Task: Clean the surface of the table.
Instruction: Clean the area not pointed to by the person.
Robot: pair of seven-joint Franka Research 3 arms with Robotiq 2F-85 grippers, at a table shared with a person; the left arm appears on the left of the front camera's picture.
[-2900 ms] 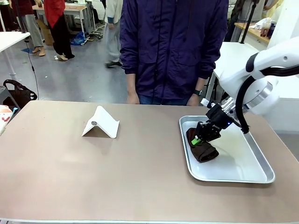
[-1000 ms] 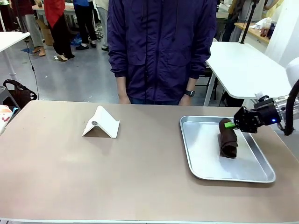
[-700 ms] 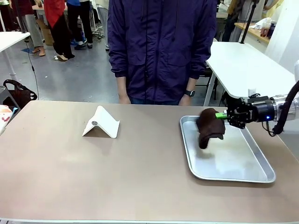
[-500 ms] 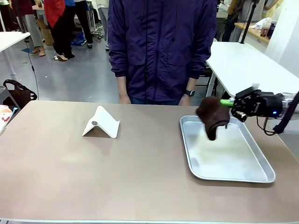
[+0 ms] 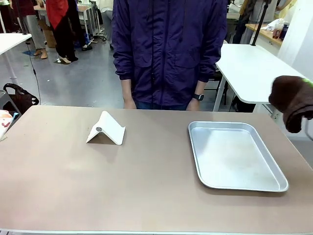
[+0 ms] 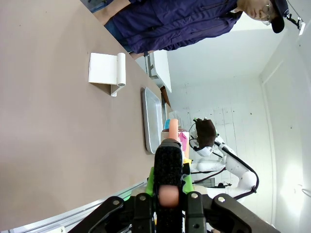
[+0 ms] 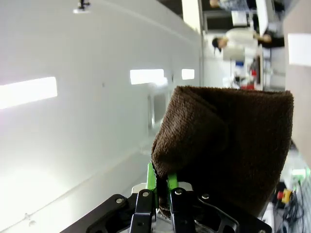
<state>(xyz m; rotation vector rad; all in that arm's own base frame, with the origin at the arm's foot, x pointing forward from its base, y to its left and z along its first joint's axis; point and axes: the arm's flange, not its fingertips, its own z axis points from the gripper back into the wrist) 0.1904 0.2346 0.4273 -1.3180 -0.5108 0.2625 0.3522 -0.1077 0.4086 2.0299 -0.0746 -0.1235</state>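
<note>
The wide tan matte-topped desk (image 5: pixel 98 186) lay between the robot and the person in the dark purple jacket (image 5: pixel 171 49). It carried a shiny rectangular steel tray (image 5: pixel 234 156) on its right half and a small white folded stand (image 5: pixel 105 129) towards the left, the two well apart. Up at the right edge of the front view, clear of the tray, the right arm's jaws were closed on a dark brown terry cloth (image 5: pixel 292 100), which hung in a soft bunch. The left arm's jaws were clamped on a dark speckled stick with a pale pink tip (image 6: pixel 169 165); what it was I couldn't tell. The desk top looked hard, flat and steady: nothing to take hold of, just something to press against. The cloth seemed light and limp with a grippy pile, so I'd judge a pinch on a bunched fold best, leaving plenty loose for wiping
</note>
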